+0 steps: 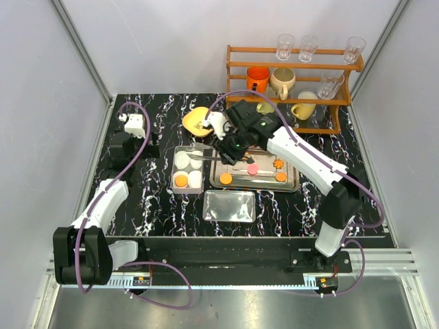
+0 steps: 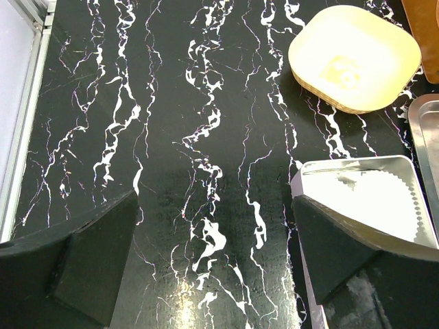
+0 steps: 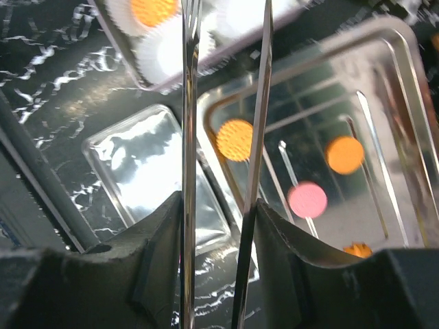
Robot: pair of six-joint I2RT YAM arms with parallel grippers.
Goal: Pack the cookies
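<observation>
Several cookies lie on the metal tray [image 1: 291, 186]: orange ones [image 1: 226, 178] [image 1: 280, 177] [image 1: 278, 163] and a pink one [image 1: 252, 168]. One more orange cookie [image 1: 181, 181] sits in a white paper cup inside the tin box [image 1: 175, 190]. My right gripper [image 1: 230, 147] is part open, holding metal tongs [image 1: 204, 157], which reach left over the box. In the right wrist view the gripper [image 3: 219, 205] holds the tongs [image 3: 189, 103] above an orange cookie [image 3: 235, 139] and the pink cookie [image 3: 307, 199]; the tips are out of frame. My left gripper [image 2: 216, 253] is open and empty beside the box [image 2: 357, 168].
The box's lid [image 1: 230, 205] lies in front of the tray. A yellow plate [image 1: 197, 120] sits behind the box. A wooden rack [image 1: 295, 89] with mugs and glasses stands at the back right. The plate [image 2: 353, 58] shows in the left wrist view.
</observation>
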